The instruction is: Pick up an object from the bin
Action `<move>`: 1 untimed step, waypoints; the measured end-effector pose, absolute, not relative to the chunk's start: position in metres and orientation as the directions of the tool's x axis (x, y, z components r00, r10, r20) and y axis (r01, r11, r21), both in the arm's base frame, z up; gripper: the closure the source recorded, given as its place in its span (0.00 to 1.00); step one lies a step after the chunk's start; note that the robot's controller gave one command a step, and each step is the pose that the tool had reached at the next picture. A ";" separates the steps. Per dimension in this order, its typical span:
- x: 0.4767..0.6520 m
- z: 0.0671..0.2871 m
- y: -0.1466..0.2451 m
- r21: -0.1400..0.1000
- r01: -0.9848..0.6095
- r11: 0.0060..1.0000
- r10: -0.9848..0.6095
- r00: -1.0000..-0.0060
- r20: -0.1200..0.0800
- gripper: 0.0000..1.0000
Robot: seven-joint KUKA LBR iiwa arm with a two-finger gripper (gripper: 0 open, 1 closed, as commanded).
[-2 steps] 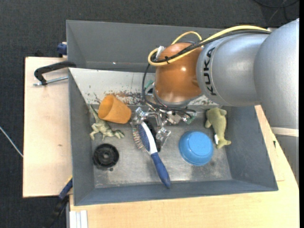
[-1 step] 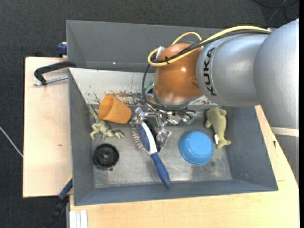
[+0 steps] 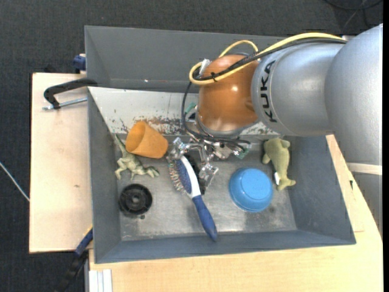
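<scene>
My gripper (image 3: 196,158) hangs below the orange wrist cover near the middle of the bin, its metal fingers pointing down. They hold a blue and white brush (image 3: 196,194), its white bristle head near the fingertips and its blue handle running toward the front wall. The brush sits between the fingers. An orange cup (image 3: 146,140) lies on its side just left of the gripper. A blue bowl (image 3: 250,189) sits to the right of the brush.
A pale green toy lizard (image 3: 135,166) lies below the orange cup, with a black round wheel (image 3: 134,199) at the front left. A yellow-green toy animal (image 3: 279,159) rests against the right wall. The arm covers the bin's back right.
</scene>
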State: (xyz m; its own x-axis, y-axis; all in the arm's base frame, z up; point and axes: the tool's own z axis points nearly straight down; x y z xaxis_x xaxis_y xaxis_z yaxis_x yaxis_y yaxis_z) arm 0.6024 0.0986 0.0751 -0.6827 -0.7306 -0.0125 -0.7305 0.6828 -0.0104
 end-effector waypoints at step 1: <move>0.600 0.179 0.102 -0.007 -0.699 0.715 -0.699 -0.715 -0.014 1.00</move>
